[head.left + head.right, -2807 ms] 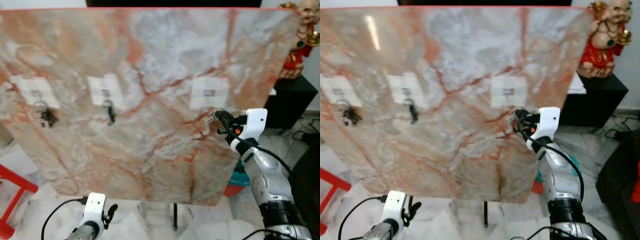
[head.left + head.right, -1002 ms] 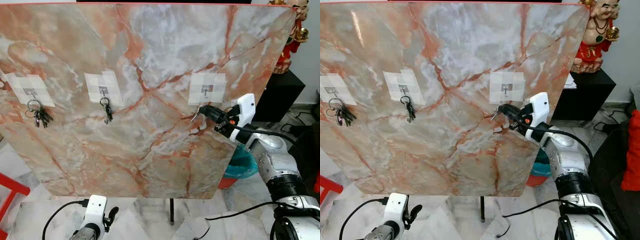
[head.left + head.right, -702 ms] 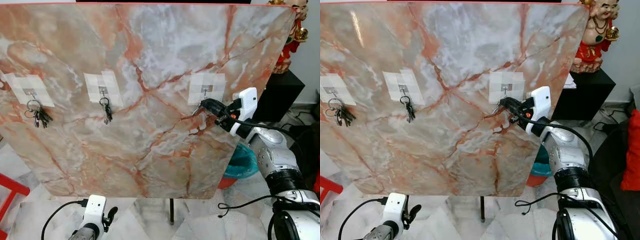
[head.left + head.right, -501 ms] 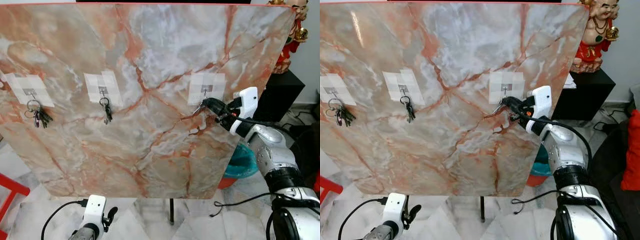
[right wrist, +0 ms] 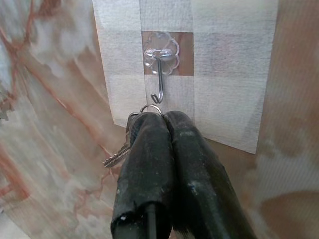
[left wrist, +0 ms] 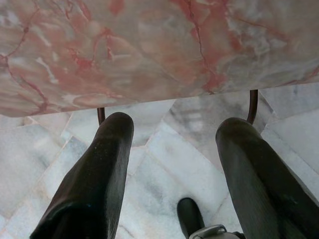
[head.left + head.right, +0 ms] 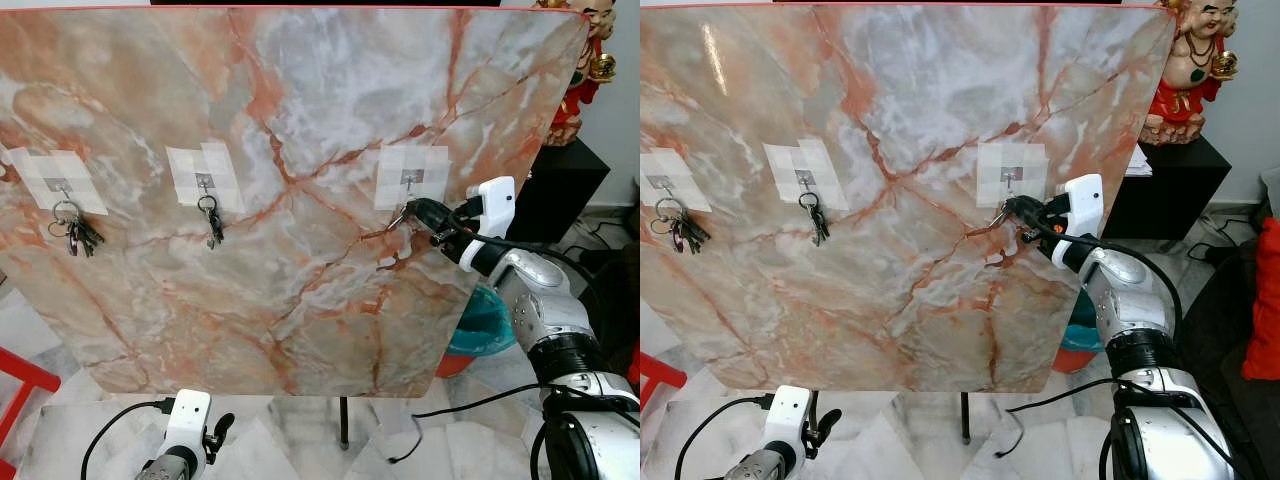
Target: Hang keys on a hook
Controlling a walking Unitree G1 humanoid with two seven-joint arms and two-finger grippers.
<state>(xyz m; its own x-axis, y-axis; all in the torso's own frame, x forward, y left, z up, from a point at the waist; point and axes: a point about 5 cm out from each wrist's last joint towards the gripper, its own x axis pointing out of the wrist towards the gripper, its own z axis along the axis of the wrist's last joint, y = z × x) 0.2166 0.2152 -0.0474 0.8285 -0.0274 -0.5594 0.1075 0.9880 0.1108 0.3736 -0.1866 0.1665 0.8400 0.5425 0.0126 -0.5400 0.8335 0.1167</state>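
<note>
The right gripper, fingers clamped on the keys, holds their ring just below the hook; the left gripper hangs open.

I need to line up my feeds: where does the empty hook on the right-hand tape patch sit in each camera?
Left eye view: the empty hook sits right of centre on the marble board, just above the right end effector.
Right eye view: hook near centre, same relation.
Right wrist view: hook at upper centre, just beyond the keys pinched in the end effector.
Left wrist view: not in it.
Shared landmark: the white tape patch behind the hook.
</note>
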